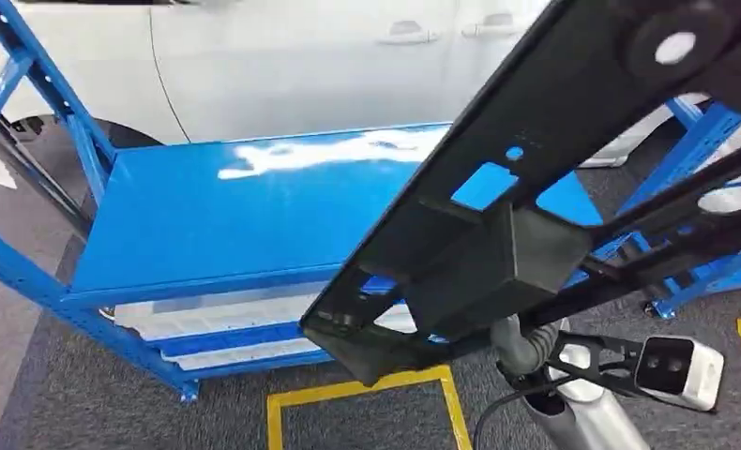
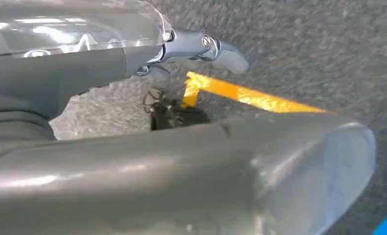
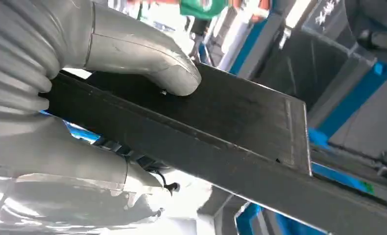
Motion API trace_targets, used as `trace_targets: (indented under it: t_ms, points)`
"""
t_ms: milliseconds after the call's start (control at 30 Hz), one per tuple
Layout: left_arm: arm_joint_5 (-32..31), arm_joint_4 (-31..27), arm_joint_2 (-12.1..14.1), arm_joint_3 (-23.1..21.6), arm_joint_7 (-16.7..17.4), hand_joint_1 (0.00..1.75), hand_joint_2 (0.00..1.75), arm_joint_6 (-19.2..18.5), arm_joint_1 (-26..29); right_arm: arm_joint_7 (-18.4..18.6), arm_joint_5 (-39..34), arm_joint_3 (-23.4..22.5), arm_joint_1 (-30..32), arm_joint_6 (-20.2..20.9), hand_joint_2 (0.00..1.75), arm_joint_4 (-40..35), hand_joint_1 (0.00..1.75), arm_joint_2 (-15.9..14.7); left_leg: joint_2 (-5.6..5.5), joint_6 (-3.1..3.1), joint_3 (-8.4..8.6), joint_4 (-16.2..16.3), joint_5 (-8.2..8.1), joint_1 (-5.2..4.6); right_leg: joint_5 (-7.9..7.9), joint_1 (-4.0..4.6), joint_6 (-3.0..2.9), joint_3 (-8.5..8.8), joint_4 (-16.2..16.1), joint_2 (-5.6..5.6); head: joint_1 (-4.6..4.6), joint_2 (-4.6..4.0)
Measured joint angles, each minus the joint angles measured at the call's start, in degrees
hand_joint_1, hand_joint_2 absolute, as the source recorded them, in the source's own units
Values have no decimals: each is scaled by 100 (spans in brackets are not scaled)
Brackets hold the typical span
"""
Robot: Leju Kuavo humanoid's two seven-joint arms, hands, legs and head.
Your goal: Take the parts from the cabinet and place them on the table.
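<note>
Grip: right robot hand (image 3: 84, 98) clamped on the black part (image 1: 536, 187), thumb on top, fingers under | left robot hand (image 2: 181, 161) hangs over the floor, can't tell if it's curled or spread | part: up in the air, near side of the blue counter (image 1: 235, 216) | progress: looks like it's out of the cabinet, not set down yet

grey carpet (image 1: 85, 394), yellow floor tape (image 1: 367, 389), white car (image 1: 292, 56)
</note>
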Motion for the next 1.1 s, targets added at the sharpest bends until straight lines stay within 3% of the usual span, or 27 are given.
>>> trace_targets:
  t_ms: [33,67,100,167,200,233,267,300,333,367,400,433,467,533,567,600,633,700,733,767,800,833,867,900,967,1067,1100]
  points:
    - [-4,0,-13,2,38,0,0,27,13,-2,27,-26,53,47,175,2,175,0,19,65,-27,-44,74,31,53,22,52,-15,-11,20,0,0]
    - [-11,2,-46,0,61,0,0,40,3,-2,38,-72,111,88,175,11,175,0,71,118,-68,-54,149,45,-100,-25,61,-72,67,46,0,0]
    - [-15,2,-50,2,86,0,0,44,3,-2,40,-109,136,108,175,18,175,0,81,169,-145,-54,208,43,-410,-28,84,-169,274,43,0,0]
    - [-24,2,-52,2,101,0,0,57,7,-2,48,-160,187,147,175,44,175,4,107,189,-306,-51,347,27,-1094,-46,131,-428,1146,43,0,0]
    - [-46,2,-59,2,103,0,0,57,9,-4,53,-199,223,184,175,70,175,4,115,187,-405,-42,416,13,-1271,-51,147,-527,1582,42,0,0]
    - [-59,2,-59,2,103,0,0,57,11,-7,51,-230,259,224,175,94,175,4,119,183,-497,-40,477,4,-1267,-59,156,-539,1825,42,0,0]
    - [-74,2,-63,2,103,0,0,55,13,-13,31,-267,295,276,175,125,175,4,130,178,-587,-38,544,-3,-1115,-61,152,-423,1815,42,0,0]
    - [-81,2,-66,0,103,0,0,53,13,-17,18,-313,322,326,175,151,175,4,135,167,-680,-34,607,-5,-904,-58,137,-191,1567,41,0,0]
    - [-107,2,-70,0,103,0,0,35,13,-22,16,-360,336,363,175,173,175,4,138,153,-760,-26,668,-6,-727,-54,116,131,1148,39,0,0]
    - [-114,2,-77,0,101,0,0,31,11,-24,16,-404,341,389,175,186,175,4,138,135,-823,-18,732,-6,-673,-49,90,552,589,27,0,0]
    - [-114,2,-79,0,101,0,0,26,12,-24,16,-442,339,400,175,190,175,4,139,105,-859,-11,776,-22,-846,-18,54,929,69,3,0,0]
    - [-116,2,-92,0,99,0,0,20,13,-26,13,-477,345,400,175,190,175,4,147,76,-880,-13,835,-20,-929,13,12,1048,-225,10,-4,0]
    - [-116,2,-94,0,92,0,0,20,15,-28,7,-503,370,407,175,203,175,4,150,44,-863,-49,901,-10,-837,33,-20,987,-163,18,2,0]
    - [-118,2,-94,0,96,0,0,20,14,-28,3,-533,368,422,175,216,175,4,155,8,-875,-60,954,7,-838,52,-49,967,-173,24,0,0]
    - [-118,2,-94,0,101,0,0,20,17,-28,7,-553,383,431,175,221,175,4,154,-29,-879,-105,1019,1,-769,52,-98,932,-196,22,0,0]
    - [-122,2,-94,0,101,0,0,18,14,-28,9,-568,384,460,175,223,175,4,143,-61,-918,-64,941,8,-671,-17,-157,901,-251,-4,0,0]
    - [-120,2,-94,0,103,0,0,18,17,-26,9,-577,370,464,175,223,175,4,124,-86,-991,79,689,6,-611,-8,-199,840,-254,-5,-2,0]
    - [-116,2,-94,0,123,0,0,9,14,18,-13,-614,366,466,175,223,175,-4,121,-132,-1209,920,-44,17,-498,12,-242,676,-219,-10,-2,0]
    - [-114,2,-94,0,134,0,0,0,9,46,-65,-630,364,466,175,223,175,-4,122,-150,-1319,1379,-265,20,-433,24,-247,584,-205,-10,-2,0]
    - [-105,2,-94,0,147,0,0,5,0,66,-140,-645,358,484,175,223,175,-4,122,-160,-1362,1673,-314,20,-372,31,-245,497,-202,-10,-2,0]
    - [-92,2,-94,0,158,0,0,16,-6,90,-210,-669,353,516,175,223,175,-4,121,-162,-1300,1753,-207,20,-306,35,-236,398,-189,-9,-2,0]
    - [-79,2,-94,0,164,0,0,22,-11,103,-240,-691,351,527,175,223,175,-4,121,-155,-1119,1591,-17,20,-252,35,-225,307,-177,-5,-2,0]
    - [-76,2,-94,0,169,0,0,24,-15,116,-260,-717,348,527,175,223,175,-4,118,-137,-816,1191,189,20,-193,36,-210,224,-169,2,-2,0]
    - [-76,2,-94,0,171,0,0,33,-20,129,-277,-737,341,527,175,223,175,-4,104,-103,-371,569,300,19,-142,33,-188,162,-156,13,-2,0]
    - [-76,0,-87,0,169,0,0,35,-36,129,-290,-767,314,529,175,225,175,-4,36,-39,124,-265,68,-20,-67,38,-130,81,-139,0,0,0]
    - [-76,0,-85,0,177,0,0,44,-24,129,-290,-789,302,527,175,238,175,-2,41,11,61,-251,170,-67,72,-11,-44,68,-186,-5,0,0]
    - [-76,2,-90,0,177,0,0,59,-28,127,-290,-809,297,525,175,251,175,15,66,87,60,-365,280,-1,53,7,-2,21,-174,32,0,0]
